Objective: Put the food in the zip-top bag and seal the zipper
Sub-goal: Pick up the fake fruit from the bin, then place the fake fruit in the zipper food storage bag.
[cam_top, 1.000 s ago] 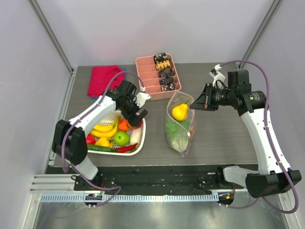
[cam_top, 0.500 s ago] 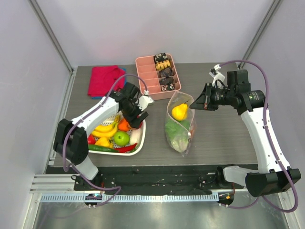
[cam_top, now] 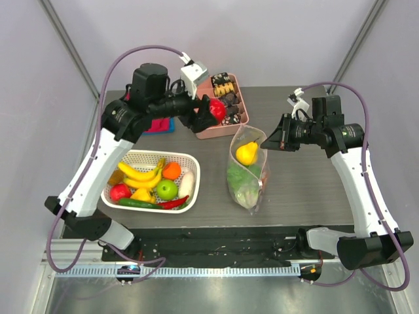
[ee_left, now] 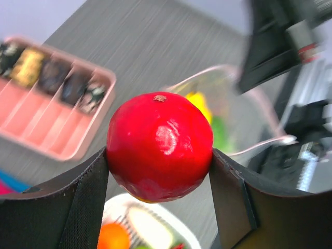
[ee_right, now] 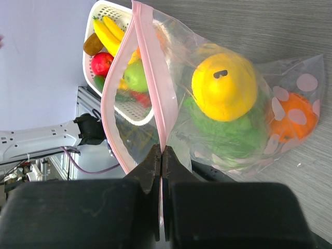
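The left gripper [ee_left: 160,155], raised over the table's [cam_top: 308,176] far edge beside the pink compartment tray [cam_top: 200,108], clamps a glossy red fruit [ee_left: 160,142] between its two black fingers. The right gripper [ee_right: 162,155] is pinched tight on the pale-pink zipper [ee_right: 155,78] of the zip-top bag [cam_top: 247,184], mouth open, mid-table. Inside lie a yellow pear [ee_right: 224,85], lettuce [ee_right: 228,137] and an orange fruit [ee_right: 290,122]. A white mesh basket [cam_top: 194,186] of food sits by the near left corner. The table is dark grey wood-grain; the walls [cam_top: 262,39] are pale grey.

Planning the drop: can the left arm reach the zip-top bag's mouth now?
Probably yes: the right end effector pinches the zipper, holding the bag open, and nothing blocks the left end effector carrying the red fruit.
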Action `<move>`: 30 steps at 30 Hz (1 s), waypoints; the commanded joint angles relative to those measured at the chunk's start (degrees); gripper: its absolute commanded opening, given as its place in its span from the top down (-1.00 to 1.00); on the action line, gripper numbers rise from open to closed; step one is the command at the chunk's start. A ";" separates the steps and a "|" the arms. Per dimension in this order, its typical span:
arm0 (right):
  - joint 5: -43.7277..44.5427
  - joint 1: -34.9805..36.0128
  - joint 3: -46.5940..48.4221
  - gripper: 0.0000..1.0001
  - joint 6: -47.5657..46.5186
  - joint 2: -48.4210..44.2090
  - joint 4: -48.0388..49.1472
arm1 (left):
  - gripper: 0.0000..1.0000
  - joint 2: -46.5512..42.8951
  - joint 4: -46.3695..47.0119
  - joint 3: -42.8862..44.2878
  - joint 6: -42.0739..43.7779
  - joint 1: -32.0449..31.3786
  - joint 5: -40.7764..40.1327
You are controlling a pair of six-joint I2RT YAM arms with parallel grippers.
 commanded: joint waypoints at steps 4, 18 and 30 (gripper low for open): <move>-0.77 -0.14 0.18 0.98 0.29 -1.14 1.62 | -0.16 4.33 8.23 1.65 -11.20 -9.85 0.37; -0.94 -0.06 2.55 0.98 0.20 -1.84 -2.07 | -0.04 11.28 3.75 -3.69 -13.75 -16.63 -8.53; -2.26 -0.14 3.16 0.98 -1.11 -2.81 -3.38 | -0.31 11.10 -13.03 -0.11 -3.47 -21.46 0.17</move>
